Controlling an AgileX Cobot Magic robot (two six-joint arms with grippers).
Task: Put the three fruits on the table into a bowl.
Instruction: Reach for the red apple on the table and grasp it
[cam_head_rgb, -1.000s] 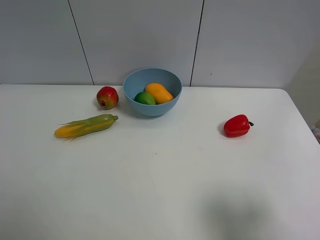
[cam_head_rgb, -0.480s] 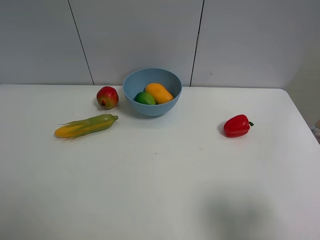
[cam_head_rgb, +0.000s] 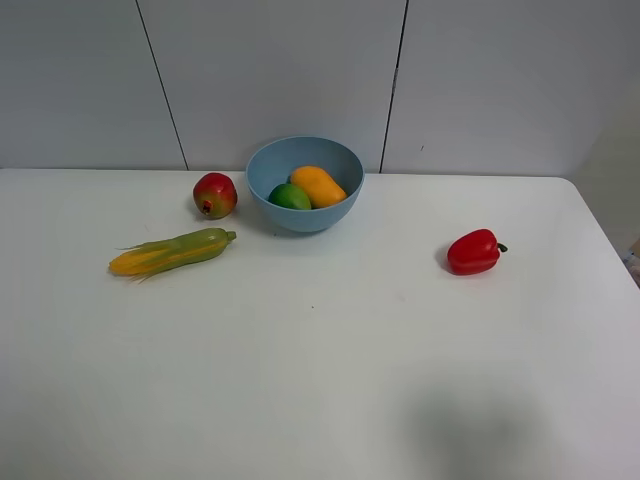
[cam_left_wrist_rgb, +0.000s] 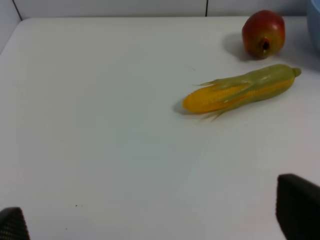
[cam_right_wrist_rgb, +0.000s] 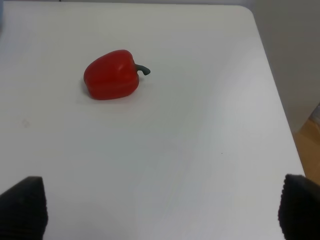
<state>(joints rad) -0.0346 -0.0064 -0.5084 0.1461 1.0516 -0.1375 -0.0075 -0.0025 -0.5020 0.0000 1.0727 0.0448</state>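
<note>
Mango (cam_head_rgb: 318, 186), lime (cam_head_rgb: 289, 196) together in blue bowl (cam_head_rgb: 305, 217). Pomegranate (cam_head_rgb: 215, 194) on worktop (cam_head_rgb: 320, 380), just beside bowl. Left tool (cam_left_wrist_rgb: 155, 219), right tool (cam_right_wrist_rgb: 161, 207) wide open, holding nothing.

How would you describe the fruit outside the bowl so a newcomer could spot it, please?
Start at the light-blue bowl at the back of the white table and look just left of it. There sits a small round red pomegranate with yellowish patches, unlike the long corn cob nearby or the stemmed red pepper far right.
</note>
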